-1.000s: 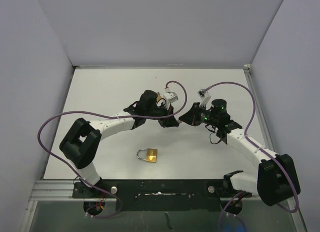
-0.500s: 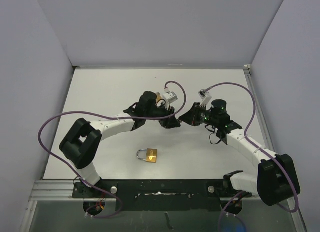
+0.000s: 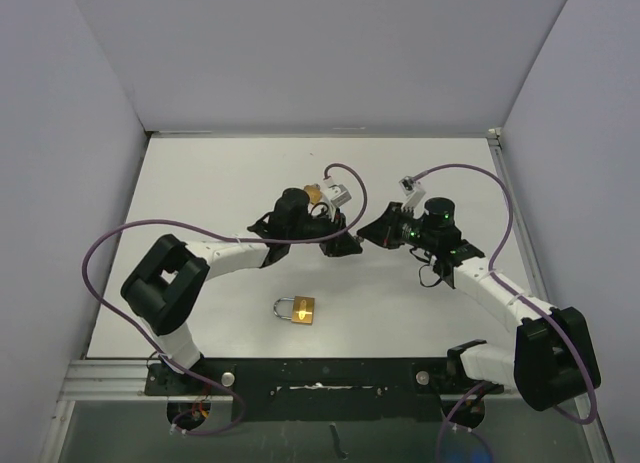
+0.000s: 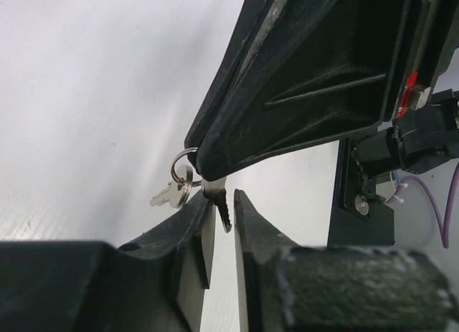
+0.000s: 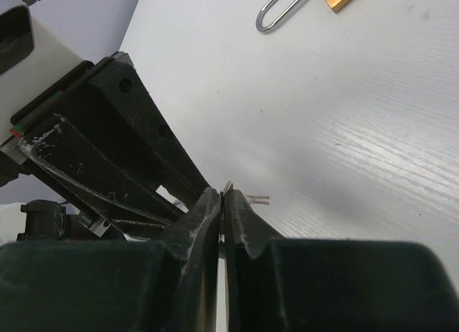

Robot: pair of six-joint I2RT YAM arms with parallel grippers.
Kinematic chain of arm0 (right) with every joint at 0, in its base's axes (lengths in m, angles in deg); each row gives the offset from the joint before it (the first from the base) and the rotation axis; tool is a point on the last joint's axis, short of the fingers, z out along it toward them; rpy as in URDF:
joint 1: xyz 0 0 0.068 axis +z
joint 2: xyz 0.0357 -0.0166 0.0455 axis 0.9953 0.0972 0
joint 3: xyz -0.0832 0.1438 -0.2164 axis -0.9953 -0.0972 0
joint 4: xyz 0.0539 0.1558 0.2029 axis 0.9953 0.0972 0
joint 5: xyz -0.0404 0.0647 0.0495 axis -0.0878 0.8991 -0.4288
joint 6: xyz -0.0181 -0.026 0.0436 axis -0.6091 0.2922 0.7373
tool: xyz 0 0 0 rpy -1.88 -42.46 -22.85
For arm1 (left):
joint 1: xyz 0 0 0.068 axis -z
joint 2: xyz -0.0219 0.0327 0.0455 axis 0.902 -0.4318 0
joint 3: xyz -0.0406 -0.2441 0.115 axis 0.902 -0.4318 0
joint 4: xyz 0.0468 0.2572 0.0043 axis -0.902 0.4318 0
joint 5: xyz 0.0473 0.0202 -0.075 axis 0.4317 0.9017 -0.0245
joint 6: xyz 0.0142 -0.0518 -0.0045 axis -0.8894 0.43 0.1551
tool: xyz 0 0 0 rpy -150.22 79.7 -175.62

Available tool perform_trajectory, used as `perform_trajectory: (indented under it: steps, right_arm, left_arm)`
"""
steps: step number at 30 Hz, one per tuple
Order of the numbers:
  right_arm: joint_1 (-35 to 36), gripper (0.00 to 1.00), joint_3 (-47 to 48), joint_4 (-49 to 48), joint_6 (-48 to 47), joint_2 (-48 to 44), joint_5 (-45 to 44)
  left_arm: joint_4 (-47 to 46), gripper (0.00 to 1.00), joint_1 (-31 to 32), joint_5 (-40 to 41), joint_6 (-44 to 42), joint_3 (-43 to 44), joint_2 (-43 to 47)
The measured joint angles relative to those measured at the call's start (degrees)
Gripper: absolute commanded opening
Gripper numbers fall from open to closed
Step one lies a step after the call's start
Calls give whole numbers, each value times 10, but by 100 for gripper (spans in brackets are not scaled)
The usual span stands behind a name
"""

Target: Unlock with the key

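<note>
Your right gripper (image 5: 223,203) is clenched on the key (image 4: 219,201). The left gripper (image 4: 224,221) stands slightly parted around its blade, not gripping. The key looks thin, stiff and slick, with a ring (image 4: 183,176) dangling, so pinch its flat faces squarely. The padlock (image 3: 300,309) lies well apart, nearer the bases

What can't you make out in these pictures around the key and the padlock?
- Left wrist view: whether the left gripper pinches the key or only flanks it; the narrow gap is blurred.
- Top view: the key, hidden between the left gripper and right gripper; the keyhole of the padlock, too small.
- Right wrist view: most of the padlock, cut off by the top edge.
</note>
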Motion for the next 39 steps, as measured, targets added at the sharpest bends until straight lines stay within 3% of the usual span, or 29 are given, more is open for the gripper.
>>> perform_trajectory:
  steps: [5,7,13,15,27,39]
  right_arm:
    - [-2,0,0,0,4,0,0]
    - [-3,1,-2,-1,5,-1,0]
    - [-5,36,-7,5,3,-3,-5]
    - [-12,43,-8,18,0,-12,-14]
    - [-80,43,-21,35,-28,-72,-1]
    - [-82,41,-54,-60,-18,-42,71]
  left_arm:
    - [-18,0,-1,1,7,-8,-3]
    - [-18,0,-3,2,10,-9,-3]
    - [-6,0,-3,2,13,-10,-3]
    - [15,0,-5,1,12,-6,-3]
    - [169,0,-27,-26,-37,75,-10]
    - [249,0,-27,-116,-69,169,-82]
